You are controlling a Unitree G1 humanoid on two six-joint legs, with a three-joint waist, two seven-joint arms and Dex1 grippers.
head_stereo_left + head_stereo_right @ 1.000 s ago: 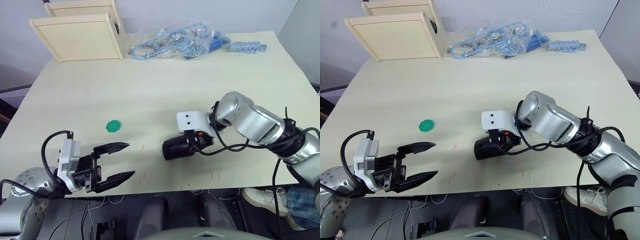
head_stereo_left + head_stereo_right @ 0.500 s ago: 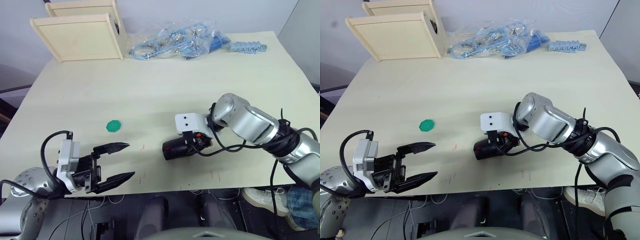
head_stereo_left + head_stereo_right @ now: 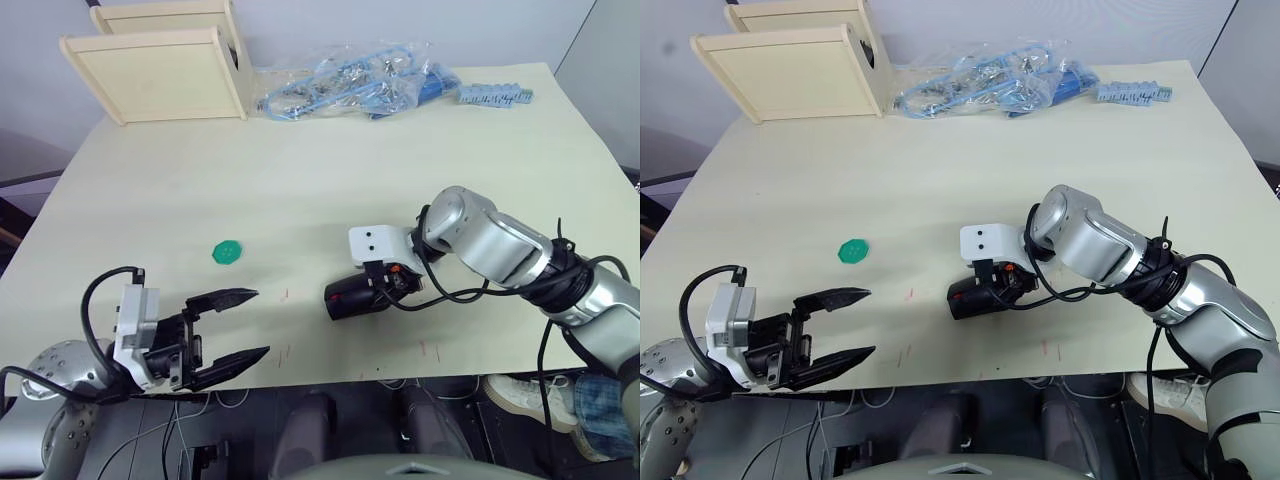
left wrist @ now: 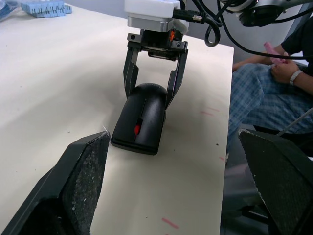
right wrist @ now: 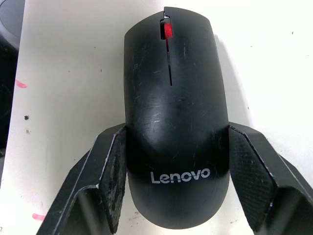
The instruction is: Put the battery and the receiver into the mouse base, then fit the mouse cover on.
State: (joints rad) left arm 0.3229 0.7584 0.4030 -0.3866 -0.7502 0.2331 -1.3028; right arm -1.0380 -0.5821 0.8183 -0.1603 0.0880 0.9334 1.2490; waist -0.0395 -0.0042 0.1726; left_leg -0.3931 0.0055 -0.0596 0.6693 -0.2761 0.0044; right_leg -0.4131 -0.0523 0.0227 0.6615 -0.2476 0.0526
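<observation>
Between your right fingers (image 5: 112, 181) sits the mouse cover (image 5: 173, 107), already seated on the mouse base, on the tabletop (image 3: 300, 170). Looks like the last step: cover fitted. Right gripper (image 3: 372, 288) straddles the rear end, fingers spread, touching or just beside its sides; grip not certain. Left gripper (image 3: 240, 325) is wide open, empty, well apart. Next, press down or back off.

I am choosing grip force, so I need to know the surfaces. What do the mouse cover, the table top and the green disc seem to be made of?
The mouse cover looks like hard black plastic with a dull sheen; fine scratches and a printed logo show. The table looks like smooth pale laminate or painted board, matte, with small red marks. The green disc seems to be plastic, though this cannot be told for sure.
</observation>
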